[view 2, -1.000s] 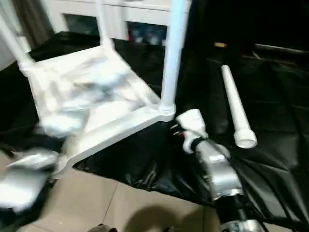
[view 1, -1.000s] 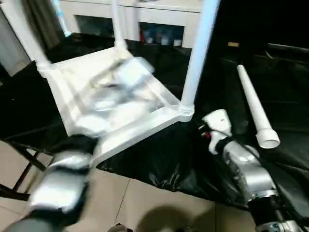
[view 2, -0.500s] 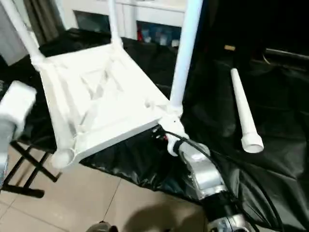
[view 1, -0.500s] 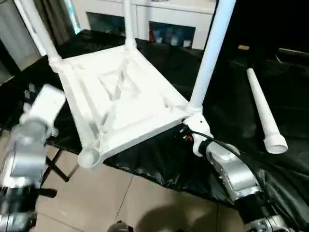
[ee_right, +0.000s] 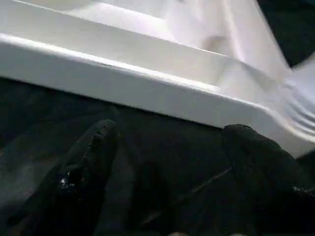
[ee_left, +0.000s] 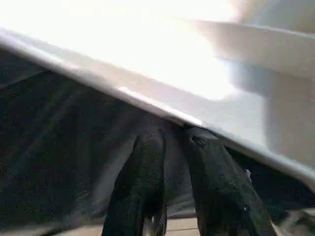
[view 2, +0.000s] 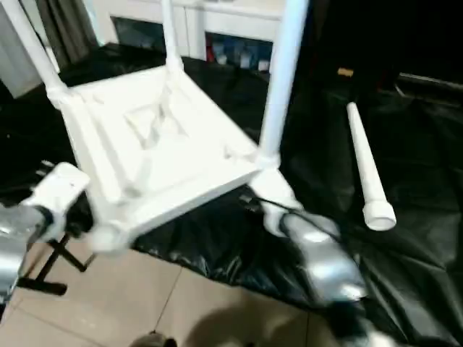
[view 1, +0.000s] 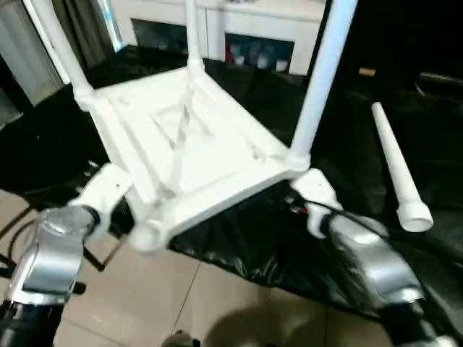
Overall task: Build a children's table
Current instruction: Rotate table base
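Left eye view: tabletop inverted on black-draped surface, three legs up. Left gripper jaws nearly together below tabletop rim; right gripper jaws spread beside corner; loose leg right of tabletop.

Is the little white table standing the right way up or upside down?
Upside down. The tabletop lies on the black cover with its ribbed underside up, and three legs point upward.

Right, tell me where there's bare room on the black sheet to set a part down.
Free: the black sheet between the upturned tabletop and the loose leg, and the stretch beyond that leg. Crowded: the tabletop's near edge, where the left gripper and right gripper sit close beneath it, and its corners carrying three upright legs.
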